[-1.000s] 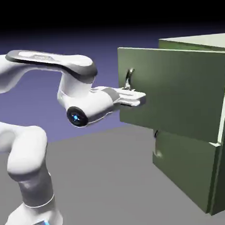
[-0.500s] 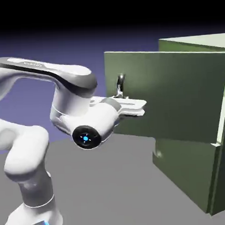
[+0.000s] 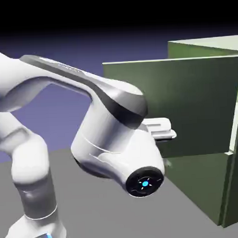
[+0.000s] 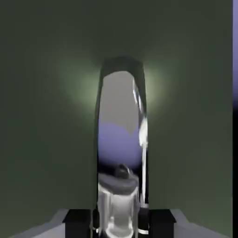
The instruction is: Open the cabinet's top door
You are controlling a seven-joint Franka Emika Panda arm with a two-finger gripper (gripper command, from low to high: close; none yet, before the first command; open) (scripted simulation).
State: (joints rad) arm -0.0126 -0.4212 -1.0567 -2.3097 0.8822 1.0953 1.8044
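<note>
White arm (image 3: pixel 56 89) comes in from the left edge of the exterior view, upper link slanting down to the right across the upper middle, then a bulky wrist housing filling the centre with its blue-lit round cap facing lower right. The hand pokes out level to the right behind that housing; only its pale end shows, and the tool (image 3: pixel 166 131) lies against the face of the top door (image 3: pixel 188 103). Fingers themselves are hidden there by the wrist. In the hand view the tool (image 4: pixel 119 223) is clamped shut on the handle (image 4: pixel 122 139): two dark finger tips (image 4: pixel 78 222) sit at the bottom edge to either side of the shiny curved grey bar, which runs up the middle of the frame, long axis vertical in that view, mirroring violet backdrop. Green panel fills the rest, with a thin violet strip at the right edge. Count: one arm, one tool, one cabinet (image 3: pixel 210 48), two front panels, one handle visible. Cabinet stands at the right side of the exterior view on the grey floor (image 3: pixel 95 209). Top door stands swung out from the cabinet body, a wide flat slab across the upper right, long axis running left to right, free edge pointing to the picture's left, far end meeting the cabinet at the right. Lower panel (image 3: pixel 202 185) sits shut beneath, lower right, partly behind the wrist.
</note>
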